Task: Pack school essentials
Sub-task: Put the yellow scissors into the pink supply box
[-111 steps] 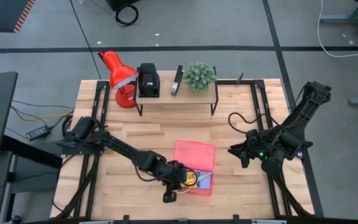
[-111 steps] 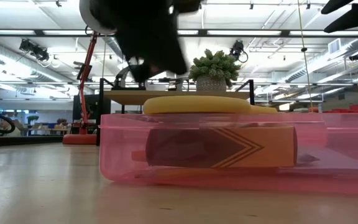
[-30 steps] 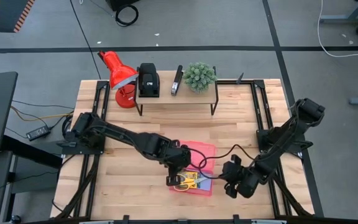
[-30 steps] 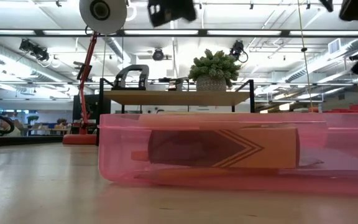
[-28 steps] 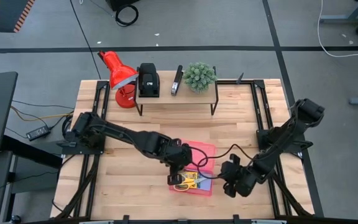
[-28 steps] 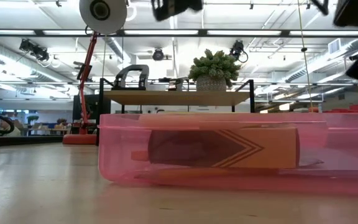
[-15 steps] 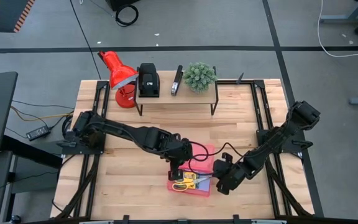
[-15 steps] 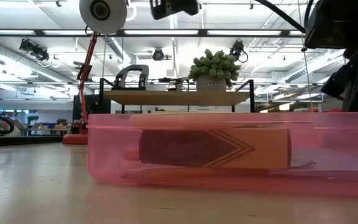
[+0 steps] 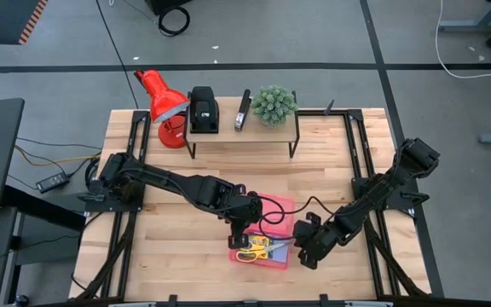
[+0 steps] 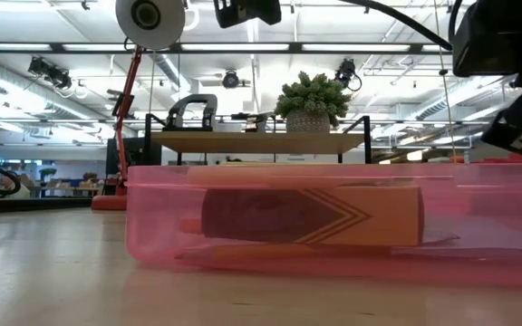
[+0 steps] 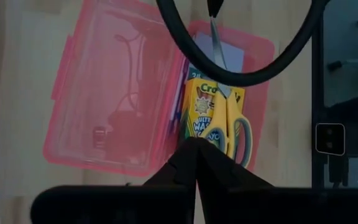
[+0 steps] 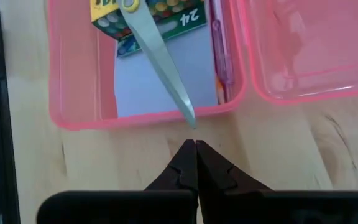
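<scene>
The open pink case (image 9: 264, 240) lies on the wooden counter (image 9: 186, 256), its lid (image 11: 114, 102) folded flat beside the tray. In the tray, the yellow-green crayon box (image 12: 157, 14) rests on the pale lavender-blue notepad (image 12: 160, 87). The yellow-handled scissors (image 11: 229, 121) lie across the box, blades reaching over the notepad to the tray's rim. A pinkish pen (image 12: 221, 56) sits along the wall beside the lid, and an orange pencil tip shows next to it.

The left tool (image 11: 196, 155) hovers above the case, clenched and carrying nothing. The right tool (image 12: 196, 155) is low by the tray's outer edge, just beside the scissor tip, likewise clenched and empty.

At the counter's back, a shelf (image 9: 241, 132) carries black desk devices (image 9: 203, 111) and a small potted plant (image 9: 274, 104), with a red lamp (image 9: 162, 102) beside it.
</scene>
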Robot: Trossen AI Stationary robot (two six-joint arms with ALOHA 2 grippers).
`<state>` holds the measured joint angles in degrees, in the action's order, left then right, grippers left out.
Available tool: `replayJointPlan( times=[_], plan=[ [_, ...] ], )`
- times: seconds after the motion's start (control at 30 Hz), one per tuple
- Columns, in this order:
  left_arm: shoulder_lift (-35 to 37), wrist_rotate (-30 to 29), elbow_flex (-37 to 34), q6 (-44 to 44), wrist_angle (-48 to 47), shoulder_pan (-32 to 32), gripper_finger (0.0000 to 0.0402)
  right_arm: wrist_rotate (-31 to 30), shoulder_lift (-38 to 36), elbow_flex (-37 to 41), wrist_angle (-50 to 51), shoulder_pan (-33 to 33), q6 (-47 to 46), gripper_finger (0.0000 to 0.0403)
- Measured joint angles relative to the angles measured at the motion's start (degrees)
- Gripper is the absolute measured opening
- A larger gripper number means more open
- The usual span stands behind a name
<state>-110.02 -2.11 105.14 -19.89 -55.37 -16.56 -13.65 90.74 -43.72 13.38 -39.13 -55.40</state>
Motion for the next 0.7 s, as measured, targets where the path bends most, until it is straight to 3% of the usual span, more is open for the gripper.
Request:
replayJointPlan(
  times=[0.23,0.7],
  plan=[
    [0.0,-0.3,0.0,0.0,0.0,0.0,0.0005,-0.4,-0.1,0.0,-6.4,0.0,2.1,0.0002],
    [0.0,-0.3,0.0,-0.4,0.1,-0.1,0.0004,-0.2,-0.1,0.0,0.7,0.0,-3.0,0.0004]
  ],
)
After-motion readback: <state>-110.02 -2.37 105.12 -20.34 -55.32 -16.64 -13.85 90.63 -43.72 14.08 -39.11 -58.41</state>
